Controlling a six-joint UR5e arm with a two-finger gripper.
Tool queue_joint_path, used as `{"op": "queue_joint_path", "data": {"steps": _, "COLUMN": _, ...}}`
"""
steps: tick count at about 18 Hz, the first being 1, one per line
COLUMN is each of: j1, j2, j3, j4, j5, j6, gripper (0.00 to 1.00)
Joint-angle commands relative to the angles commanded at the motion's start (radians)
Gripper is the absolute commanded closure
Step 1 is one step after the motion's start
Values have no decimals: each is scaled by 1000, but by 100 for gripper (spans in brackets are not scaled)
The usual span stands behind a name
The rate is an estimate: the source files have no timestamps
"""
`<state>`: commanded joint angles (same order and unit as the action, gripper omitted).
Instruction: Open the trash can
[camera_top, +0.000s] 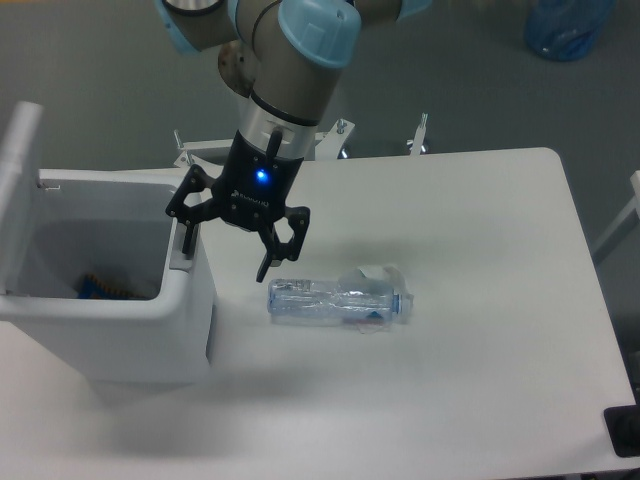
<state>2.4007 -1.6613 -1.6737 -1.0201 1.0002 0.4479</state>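
Trash can (100, 310) at worktop's left edge seemingly open already; claw (228, 247) spread wide, empty, beside grey tab (182, 250); next, retreat

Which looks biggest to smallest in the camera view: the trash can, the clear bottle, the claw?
1. trash can, clearly largest.
2 and 3. clear bottle and claw look alike in extent; the claw sits higher, nearer the camera, so I will not rank them.

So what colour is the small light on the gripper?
Blue; the light on the gripper shows clearly in the fixed camera view.
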Motion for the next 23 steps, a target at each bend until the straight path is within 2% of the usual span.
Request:
{"op": "queue_joint_path", "data": {"steps": 3, "j1": 0, "j2": -3, "j3": 35, "j4": 18, "j5": 0, "j6": 2, "gripper": 0}}
{"op": "queue_joint_path", "data": {"steps": 7, "j1": 18, "j2": -40, "j3": 97, "j4": 80, "j5": 38, "j6": 21, "gripper": 0}}
{"op": "queue_joint_path", "data": {"steps": 12, "j1": 98, "j2": -70, "j3": 94, "j4": 77, "j5": 214, "j6": 319, "gripper": 0}}
{"op": "queue_joint_path", "data": {"steps": 15, "j1": 144, "j2": -97, "j3": 95, "j4": 75, "j5": 282, "j6": 429, "gripper": 0}}
{"op": "queue_joint_path", "data": {"steps": 18, "j1": 169, "j2": -143, "j3": 72, "j4": 66, "j5": 346, "j6": 550, "gripper": 0}}
{"op": "queue_joint_path", "data": {"steps": 21, "j1": 190, "j2": -132, "j3": -10, "j4": 58, "j5": 426, "j6": 702, "gripper": 0}}
{"op": "queue_joint_path", "data": {"steps": 23, "j1": 195, "j2": -126, "j3": -32, "j4": 58, "j5": 442, "j6": 785, "gripper": 0}}
